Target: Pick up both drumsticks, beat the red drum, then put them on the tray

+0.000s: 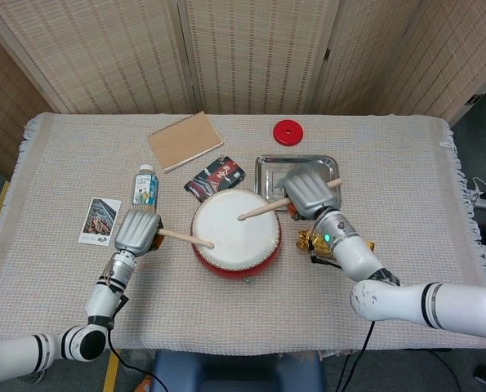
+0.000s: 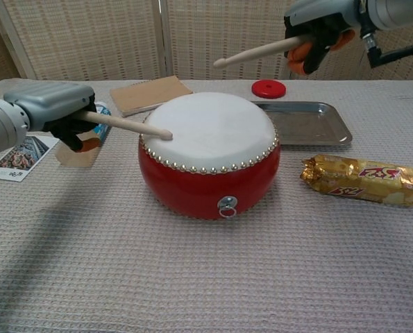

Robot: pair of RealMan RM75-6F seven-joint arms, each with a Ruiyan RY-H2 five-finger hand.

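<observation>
The red drum (image 1: 234, 255) (image 2: 207, 177) with its white skin stands at the table's middle. My left hand (image 1: 138, 232) (image 2: 53, 107) grips a wooden drumstick (image 1: 184, 238) (image 2: 126, 125) whose tip lies on the left edge of the drum skin. My right hand (image 1: 308, 193) (image 2: 316, 28) grips the other drumstick (image 1: 264, 211) (image 2: 256, 51), held high above the drum with its tip pointing left. The metal tray (image 1: 269, 169) (image 2: 305, 123) lies behind and right of the drum, partly hidden by my right hand in the head view.
A gold snack bar (image 2: 364, 180) lies right of the drum. A small bottle (image 1: 145, 186), a photo card (image 1: 99, 220), a notebook (image 1: 185, 140), a dark packet (image 1: 216, 177) and a red disc (image 1: 288, 131) sit left of and behind the drum.
</observation>
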